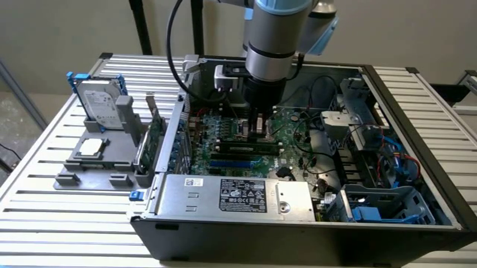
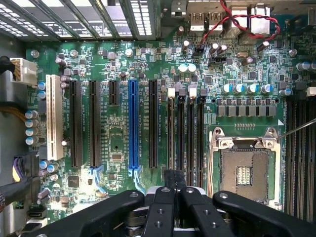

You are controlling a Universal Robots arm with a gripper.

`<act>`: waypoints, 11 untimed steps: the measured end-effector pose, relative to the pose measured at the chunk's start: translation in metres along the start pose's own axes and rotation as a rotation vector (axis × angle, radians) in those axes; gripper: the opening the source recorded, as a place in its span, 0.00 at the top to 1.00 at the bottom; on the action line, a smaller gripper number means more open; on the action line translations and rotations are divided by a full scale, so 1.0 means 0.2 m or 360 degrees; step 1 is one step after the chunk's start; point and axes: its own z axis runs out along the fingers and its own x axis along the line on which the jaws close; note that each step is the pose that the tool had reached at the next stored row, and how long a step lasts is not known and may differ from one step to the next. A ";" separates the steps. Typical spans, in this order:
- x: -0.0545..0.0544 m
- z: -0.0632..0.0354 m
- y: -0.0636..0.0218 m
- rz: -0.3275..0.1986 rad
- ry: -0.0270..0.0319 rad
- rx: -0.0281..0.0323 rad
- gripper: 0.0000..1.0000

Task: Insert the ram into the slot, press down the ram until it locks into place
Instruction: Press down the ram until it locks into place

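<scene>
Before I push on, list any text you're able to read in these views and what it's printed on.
None reads clearly.
White sticker on the silver metal power supply box: too blurred.
Black rating label on that box: white print, too small.
Grey hard drive's label: illegible.
Green motherboard silkscreen: too small.

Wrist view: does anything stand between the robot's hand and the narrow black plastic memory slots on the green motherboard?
Nothing visible does. The hand hangs right over the narrow black memory slots, with no cable across them. The twisted red-and-black wires lie apart, near the board's edge.
</scene>
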 end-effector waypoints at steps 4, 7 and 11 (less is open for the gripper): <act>0.00 0.026 -0.001 0.0000 -0.00002 0.00002 0.89; 0.00 0.048 -0.002 0.0000 0.00017 -0.00004 0.89; 0.00 0.072 -0.001 0.0000 0.00013 0.00007 0.89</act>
